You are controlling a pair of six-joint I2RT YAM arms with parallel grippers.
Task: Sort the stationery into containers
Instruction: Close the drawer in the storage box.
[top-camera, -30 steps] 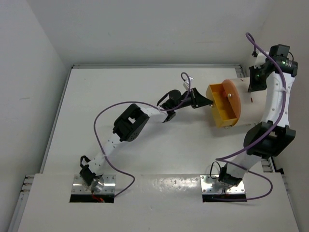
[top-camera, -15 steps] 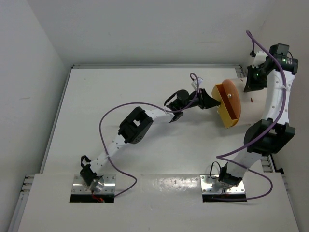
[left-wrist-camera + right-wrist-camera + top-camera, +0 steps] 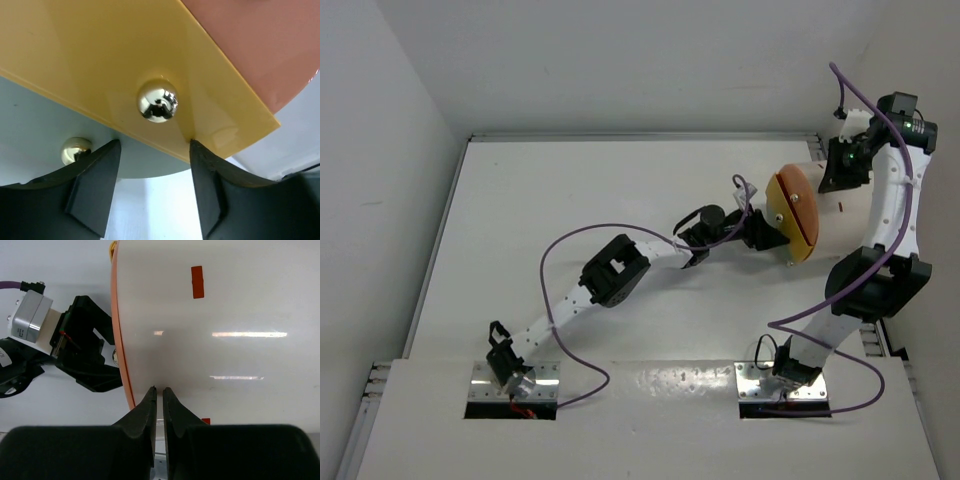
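The cream-white drum [image 3: 832, 222] lies on its side at the back right, its orange end face [image 3: 792, 215] turned left. My left gripper [image 3: 767, 233] is open, its fingertips against that face. In the left wrist view the gripper [image 3: 155, 147] is below a chrome knob [image 3: 157, 100] on the yellow drawer front [image 3: 90, 50]; a second knob [image 3: 76, 150] sits lower left. My right gripper [image 3: 840, 175] is shut and empty, its tips [image 3: 160, 390] touching the drum's white wall [image 3: 225, 330] near the orange rim [image 3: 120, 340]. No stationery is in view.
The drum lies close to the table's right edge and back wall [image 3: 620, 60]. The left arm [image 3: 610, 270] stretches diagonally across the table, its purple cable [image 3: 570, 240] looping above it. Small red marks [image 3: 197, 282] show on the drum's wall.
The left gripper has moved right against the yellow drawer, which has slid from sticking out into the drum until it sticks out only a little from the orange face. The right gripper has stayed on the drum.
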